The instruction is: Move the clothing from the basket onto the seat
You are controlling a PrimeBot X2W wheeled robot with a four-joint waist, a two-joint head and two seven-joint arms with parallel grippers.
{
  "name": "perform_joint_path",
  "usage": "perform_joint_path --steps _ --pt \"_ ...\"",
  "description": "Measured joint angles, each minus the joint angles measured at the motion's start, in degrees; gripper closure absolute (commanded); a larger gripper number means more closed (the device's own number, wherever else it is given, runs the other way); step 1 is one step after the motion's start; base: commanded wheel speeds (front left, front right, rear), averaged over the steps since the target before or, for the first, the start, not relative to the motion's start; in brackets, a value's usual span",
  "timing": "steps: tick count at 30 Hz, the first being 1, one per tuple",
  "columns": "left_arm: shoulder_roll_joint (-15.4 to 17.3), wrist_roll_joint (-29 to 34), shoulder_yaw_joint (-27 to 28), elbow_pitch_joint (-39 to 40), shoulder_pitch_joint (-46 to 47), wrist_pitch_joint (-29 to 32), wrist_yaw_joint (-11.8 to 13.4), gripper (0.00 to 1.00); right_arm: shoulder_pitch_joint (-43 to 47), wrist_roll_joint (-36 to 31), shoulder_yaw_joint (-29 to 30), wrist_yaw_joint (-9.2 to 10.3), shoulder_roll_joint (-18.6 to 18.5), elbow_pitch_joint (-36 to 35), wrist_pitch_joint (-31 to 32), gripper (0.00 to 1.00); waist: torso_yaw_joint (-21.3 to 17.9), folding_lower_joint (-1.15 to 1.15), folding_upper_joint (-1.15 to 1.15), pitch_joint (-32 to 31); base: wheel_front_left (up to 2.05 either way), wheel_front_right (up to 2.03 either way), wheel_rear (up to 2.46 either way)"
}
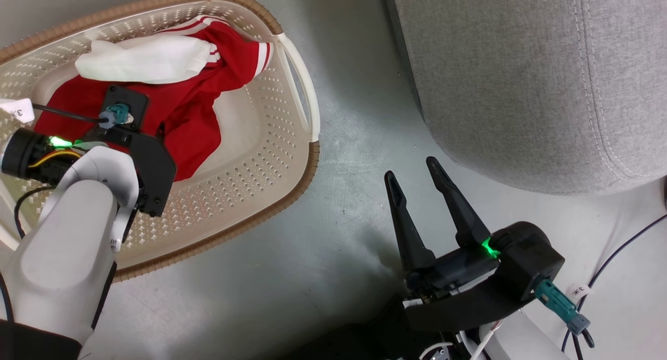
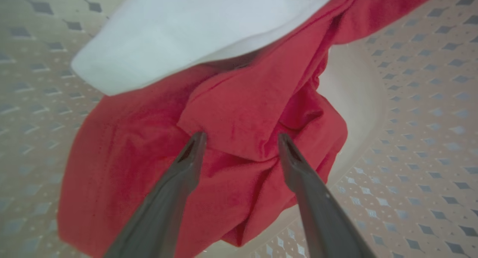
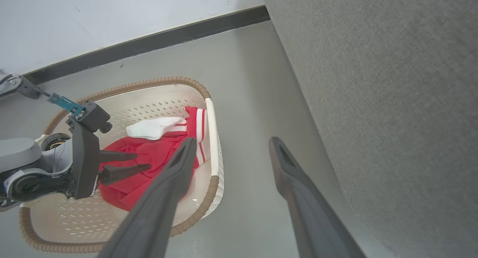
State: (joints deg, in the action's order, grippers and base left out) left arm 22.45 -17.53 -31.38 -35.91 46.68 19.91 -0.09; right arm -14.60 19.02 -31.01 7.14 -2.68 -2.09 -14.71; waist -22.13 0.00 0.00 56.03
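Left gripper (image 2: pixel 241 140) fingers apart astride a fold of the bright red soft garment (image 1: pixel 187 115) lying in the cream perforated plastic basket (image 1: pixel 250 172); right gripper (image 1: pixel 411 168) spread, idle; risk: shallow pinch slips, or trailing cloth drags basket

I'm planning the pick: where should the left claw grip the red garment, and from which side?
Likely the clothing at its raised middle fold, from above: it bulges between the open left claw tips, and the basket walls block sideways approaches.
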Motion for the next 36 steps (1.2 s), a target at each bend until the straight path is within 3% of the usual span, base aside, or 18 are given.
perform_joint_path --steps 16,34,35,36 --pt "-2.92 -3.78 0.25 -2.72 -1.37 0.91 -3.01 0.0 0.07 -1.0 1.03 0.0 -0.01 -0.12 0.0 0.0 1.24 0.0 0.0 0.87 0.0 0.0 0.0" --pt "-3.48 -3.55 -0.65 -5.88 -1.03 1.63 -3.38 0.0 1.57 -1.54 1.79 0.0 -0.01 -0.64 0.0 0.0 2.02 0.0 0.0 1.51 0.0 0.0 0.0" --pt "-3.59 -3.55 -0.65 -5.93 -0.94 1.44 -3.38 0.14 1.69 -1.67 1.91 0.0 -0.01 -0.65 0.0 0.0 2.04 0.0 0.0 1.55 0.0 0.0 0.0" --pt "-3.66 -3.49 -0.74 -6.0 -0.81 1.21 -3.38 0.41 1.72 -1.78 2.01 0.0 -0.01 -0.65 0.0 0.0 2.07 0.0 0.0 1.58 0.0 0.0 0.0"
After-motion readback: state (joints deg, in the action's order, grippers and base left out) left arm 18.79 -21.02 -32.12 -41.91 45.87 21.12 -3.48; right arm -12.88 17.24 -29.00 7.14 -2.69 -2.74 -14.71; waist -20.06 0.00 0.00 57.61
